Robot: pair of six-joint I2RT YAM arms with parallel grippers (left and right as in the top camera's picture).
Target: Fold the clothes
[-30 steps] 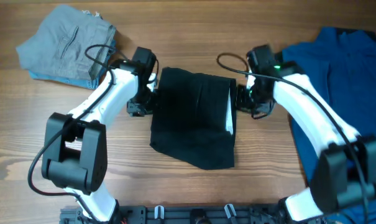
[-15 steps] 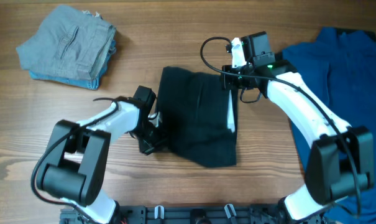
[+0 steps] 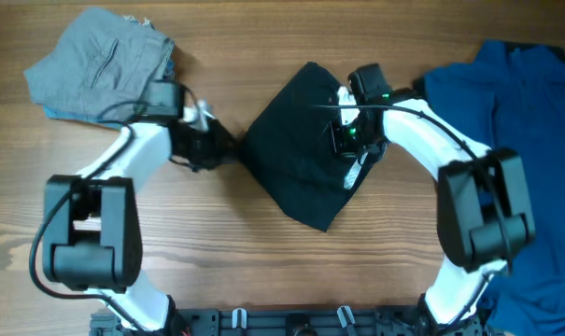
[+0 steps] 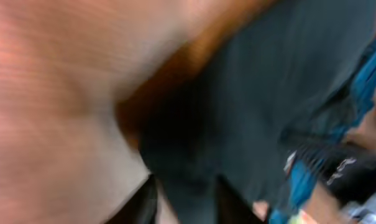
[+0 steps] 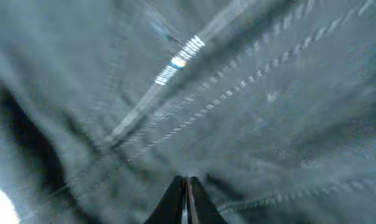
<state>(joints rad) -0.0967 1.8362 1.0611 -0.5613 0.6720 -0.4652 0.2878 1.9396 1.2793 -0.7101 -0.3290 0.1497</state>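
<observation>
The black shorts [image 3: 296,163] lie folded in a tilted, diamond-like shape at the table's middle, with a strip of pale waistband lining [image 3: 353,174] showing on the right side. My left gripper [image 3: 228,149] is at their left corner; in the blurred left wrist view, black shorts fabric [image 4: 268,93] runs between its fingers [image 4: 188,202]. My right gripper [image 3: 346,140] is on the upper right part of the shorts. In the right wrist view its fingers [image 5: 186,182] are pressed together on the stitched black fabric [image 5: 250,93], which wrinkles towards the tips.
A small folded grey-and-light-blue denim garment [image 3: 100,70] lies at the back left. A bright blue shirt [image 3: 520,140] covers the right side of the wooden table [image 3: 170,252]. The arm bases stand at the front edge.
My left gripper moved from the shorts' lower left corner towards the back, dragging that corner. The shorts turned from a square lie into a diamond. My right gripper came down onto the fabric.
</observation>
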